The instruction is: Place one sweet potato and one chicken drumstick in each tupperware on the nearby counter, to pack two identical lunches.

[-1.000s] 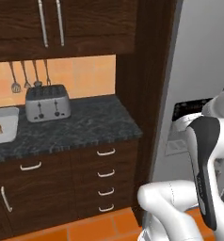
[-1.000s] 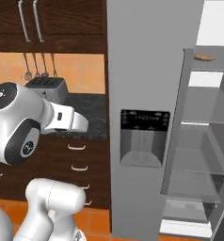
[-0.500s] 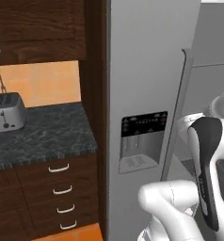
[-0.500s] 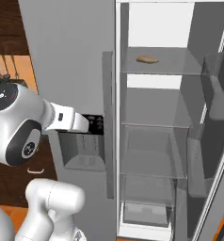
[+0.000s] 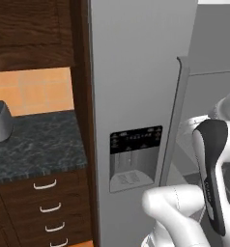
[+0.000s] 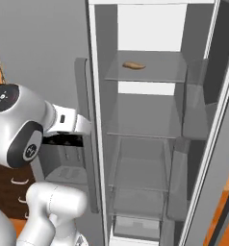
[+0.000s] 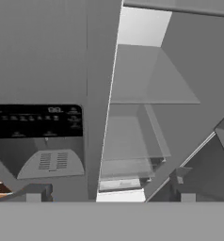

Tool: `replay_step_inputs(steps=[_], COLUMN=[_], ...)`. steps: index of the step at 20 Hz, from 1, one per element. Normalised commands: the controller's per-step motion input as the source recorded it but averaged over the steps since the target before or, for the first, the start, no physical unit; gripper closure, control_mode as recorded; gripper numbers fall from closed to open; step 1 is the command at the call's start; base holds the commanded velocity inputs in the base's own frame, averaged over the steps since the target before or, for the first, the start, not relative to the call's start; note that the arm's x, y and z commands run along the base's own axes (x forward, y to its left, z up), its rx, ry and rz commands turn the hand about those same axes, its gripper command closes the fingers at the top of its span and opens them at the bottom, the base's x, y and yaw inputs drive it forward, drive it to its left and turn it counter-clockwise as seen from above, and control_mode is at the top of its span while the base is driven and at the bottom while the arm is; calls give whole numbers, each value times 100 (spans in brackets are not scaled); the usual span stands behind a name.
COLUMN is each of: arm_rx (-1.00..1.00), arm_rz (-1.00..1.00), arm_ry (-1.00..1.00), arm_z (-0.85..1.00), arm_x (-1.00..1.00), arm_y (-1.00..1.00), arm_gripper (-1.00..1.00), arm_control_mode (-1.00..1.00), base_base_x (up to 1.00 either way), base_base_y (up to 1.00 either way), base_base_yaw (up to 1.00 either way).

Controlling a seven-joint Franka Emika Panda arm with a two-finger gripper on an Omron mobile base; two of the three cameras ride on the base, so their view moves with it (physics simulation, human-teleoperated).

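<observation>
Refrigerator (image 6: pixel 150 144), tall grey steel, stood open; I kept the two-finger gripper (image 7: pixel 109 193) spread wide and empty before it, ready for the small brown sweet potato (image 6: pixel 134 65) on its top shelf.

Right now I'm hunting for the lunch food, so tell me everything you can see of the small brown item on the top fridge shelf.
The small brown item is a flattish, elongated tan-brown lump with tapered ends, smooth and matte. It lies on its side on the top glass shelf of the open fridge compartment, toward the left rear, alone and touching only the shelf. It is too small to tell whether it is a sweet potato or a drumstick.
</observation>
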Motion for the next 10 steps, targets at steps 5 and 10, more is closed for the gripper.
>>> replay_step_inputs(steps=[5,10], arm_rx=[0,0], arm_rz=[0,0], arm_ry=[0,0], arm_z=[0,0], arm_x=[0,0], arm_y=[0,0], arm_gripper=[-100,-100], arm_control_mode=[100,100], base_base_x=[17,40], base_base_y=[-58,-46], base_base_yaw=[22,23])
